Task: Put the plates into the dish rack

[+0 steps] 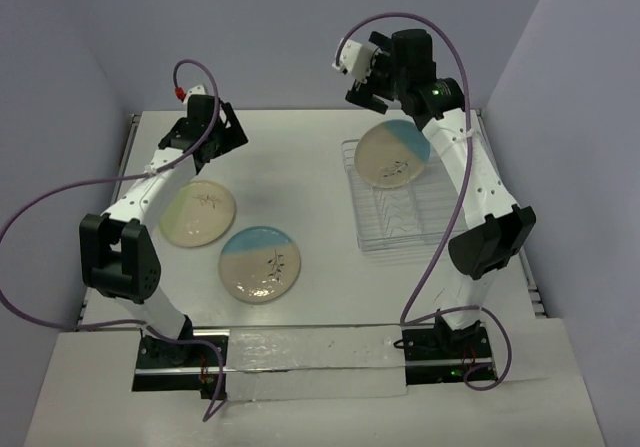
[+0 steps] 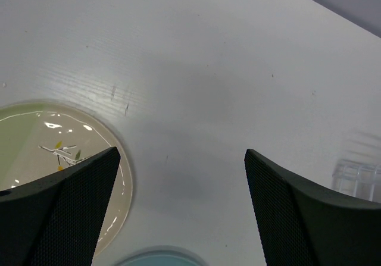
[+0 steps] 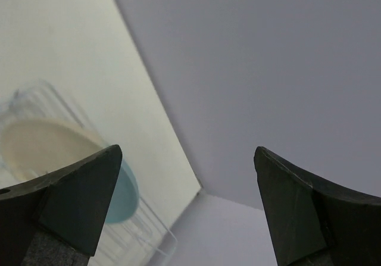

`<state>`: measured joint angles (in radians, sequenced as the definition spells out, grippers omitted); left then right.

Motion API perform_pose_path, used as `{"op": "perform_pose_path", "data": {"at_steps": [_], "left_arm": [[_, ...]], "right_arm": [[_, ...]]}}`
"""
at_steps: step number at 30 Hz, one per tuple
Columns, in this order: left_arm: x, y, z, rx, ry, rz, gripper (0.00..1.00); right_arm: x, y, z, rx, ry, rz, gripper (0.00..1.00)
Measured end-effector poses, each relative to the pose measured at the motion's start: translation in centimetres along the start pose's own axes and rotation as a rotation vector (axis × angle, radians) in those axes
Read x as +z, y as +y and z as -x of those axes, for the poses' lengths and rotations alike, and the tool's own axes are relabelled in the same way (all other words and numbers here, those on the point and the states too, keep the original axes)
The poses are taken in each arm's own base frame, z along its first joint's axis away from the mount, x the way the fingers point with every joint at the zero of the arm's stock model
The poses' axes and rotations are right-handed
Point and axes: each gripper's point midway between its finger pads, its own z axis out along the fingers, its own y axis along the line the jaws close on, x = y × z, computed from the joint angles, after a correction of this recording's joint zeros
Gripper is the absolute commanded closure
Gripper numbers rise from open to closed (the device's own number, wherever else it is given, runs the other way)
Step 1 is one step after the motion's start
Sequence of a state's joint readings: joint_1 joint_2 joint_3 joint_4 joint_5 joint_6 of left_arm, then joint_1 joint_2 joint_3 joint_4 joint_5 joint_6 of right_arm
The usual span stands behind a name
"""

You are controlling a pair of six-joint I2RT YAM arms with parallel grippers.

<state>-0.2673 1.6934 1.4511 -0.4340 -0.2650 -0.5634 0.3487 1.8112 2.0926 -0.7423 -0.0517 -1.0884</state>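
One blue-and-cream plate stands tilted in the far end of the wire dish rack. It also shows blurred in the right wrist view. A green-and-cream plate and a second blue-and-cream plate lie flat on the table. My right gripper is open and empty, raised above the rack's far end. My left gripper is open and empty above the table, just beyond the green-and-cream plate. Its left finger hides part of that plate.
The white table is walled in by grey panels at the back and both sides. The rack's clear corner shows at the right of the left wrist view. The blue plate's rim shows at the bottom edge of that view.
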Motion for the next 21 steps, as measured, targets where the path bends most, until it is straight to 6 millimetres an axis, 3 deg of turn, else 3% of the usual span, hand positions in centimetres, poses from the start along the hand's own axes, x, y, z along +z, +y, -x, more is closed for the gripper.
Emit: {"op": "perform_pose_path", "data": {"at_steps": [6,10,18,20,21], "left_arm": [[-2.5,1.2,-1.3,-0.049,-0.008,0.002,0.06],[-2.8,2.7,-2.5,-0.097,-0.008,0.062,0.04],[-2.1,6.3,-2.8,-0.237,-0.009,0.213,0.04],[-1.4,9.3,-2.4,-0.344,0.006,0.249,0.04],[-1.0,11.8,-2.0,-0.413,0.005,0.286,0.04]], "right_arm": [[-0.9,-3.5,4.4,0.341,-0.181,-0.167,0.0],[-0.6,-3.4,6.3,0.634,-0.282,-0.167,0.0],[0.3,3.6,9.4,0.992,-0.325,0.017,0.0],[0.6,5.5,10.3,1.039,-0.314,0.061,0.0],[0.9,6.4,10.7,1.055,-0.309,0.083,0.0]]}}
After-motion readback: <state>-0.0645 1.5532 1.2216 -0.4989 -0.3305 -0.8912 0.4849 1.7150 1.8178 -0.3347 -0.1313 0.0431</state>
